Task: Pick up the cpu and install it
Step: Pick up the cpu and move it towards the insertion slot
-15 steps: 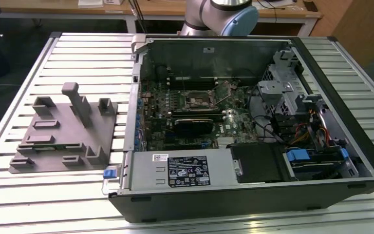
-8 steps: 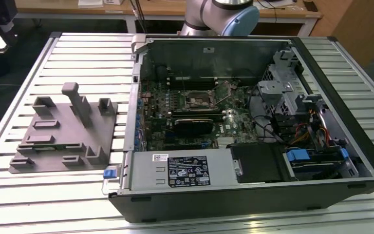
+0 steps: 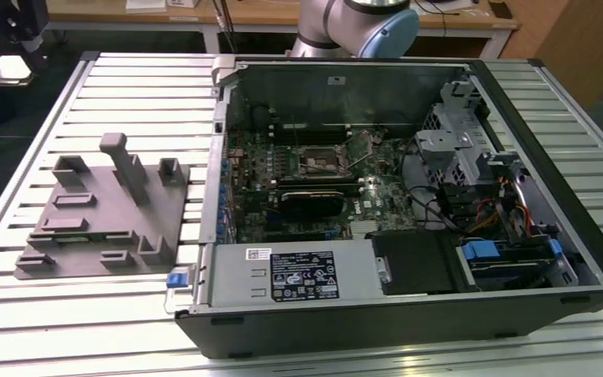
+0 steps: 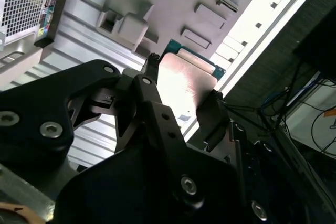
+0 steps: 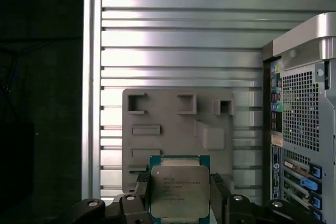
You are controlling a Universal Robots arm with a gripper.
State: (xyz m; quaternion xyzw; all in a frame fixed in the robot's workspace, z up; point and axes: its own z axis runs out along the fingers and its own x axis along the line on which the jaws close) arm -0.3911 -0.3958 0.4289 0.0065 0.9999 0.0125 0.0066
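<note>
Square cpu (image 5: 180, 184), pale silver face, green rim, tight in the black tool (image 5: 180, 195).

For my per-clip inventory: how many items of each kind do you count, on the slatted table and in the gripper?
cpu: 1
grey plastic tray: 1
open computer case: 1
Total: 3

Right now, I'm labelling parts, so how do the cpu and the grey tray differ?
The cpu is small, silvery and flat-faced; the grey tray is far larger, matte, with raised blocks. The cpu sits clamped in the gripper above the table; the grey tray lies flat on it. Both are roughly rectangular.
</note>
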